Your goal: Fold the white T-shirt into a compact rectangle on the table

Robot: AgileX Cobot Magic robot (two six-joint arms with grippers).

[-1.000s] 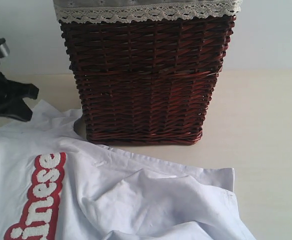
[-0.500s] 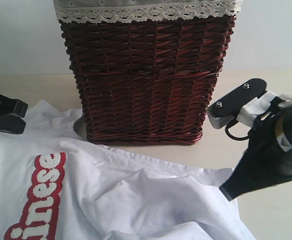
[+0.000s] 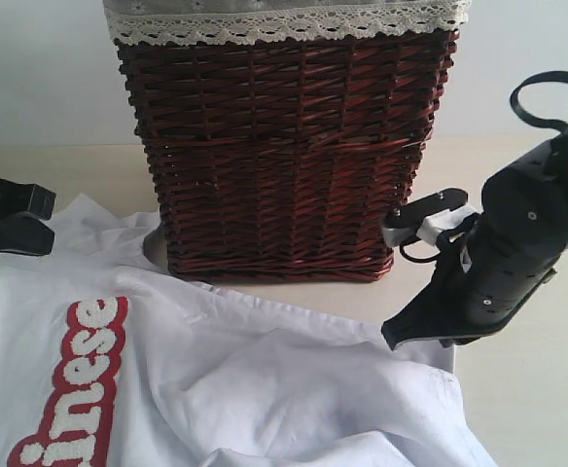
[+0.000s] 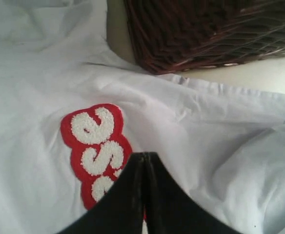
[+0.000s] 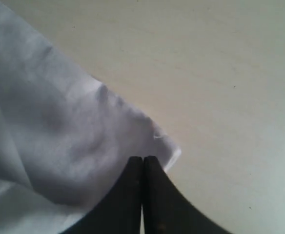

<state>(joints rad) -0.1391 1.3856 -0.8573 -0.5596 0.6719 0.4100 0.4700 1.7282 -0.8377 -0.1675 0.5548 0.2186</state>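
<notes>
The white T-shirt [image 3: 265, 389] lies crumpled on the table [image 3: 517, 389], its red patch with fuzzy white letters [image 3: 80, 379] at the left. My left gripper [image 3: 21, 219] sits at the far left edge, over the shirt's upper left part. In the left wrist view the left gripper [image 4: 144, 156] is shut and empty above the letters [image 4: 96, 146]. My right gripper [image 3: 396, 336] hovers at the shirt's right corner [image 3: 440, 350]. In the right wrist view the right gripper [image 5: 143, 159] is shut just over that corner [image 5: 167, 151], with no cloth between the jaws.
A tall dark brown wicker basket [image 3: 284, 156] with a lace-edged liner [image 3: 284, 19] stands right behind the shirt, in the middle. Bare tabletop [image 5: 220, 73] spreads to the right of the shirt corner. The basket's base [image 4: 211, 39] lies close to the shirt's edge.
The right arm has come in from the right and dropped to the shirt's right corner. The left gripper has drifted a little left and down. The shirt has not moved.
</notes>
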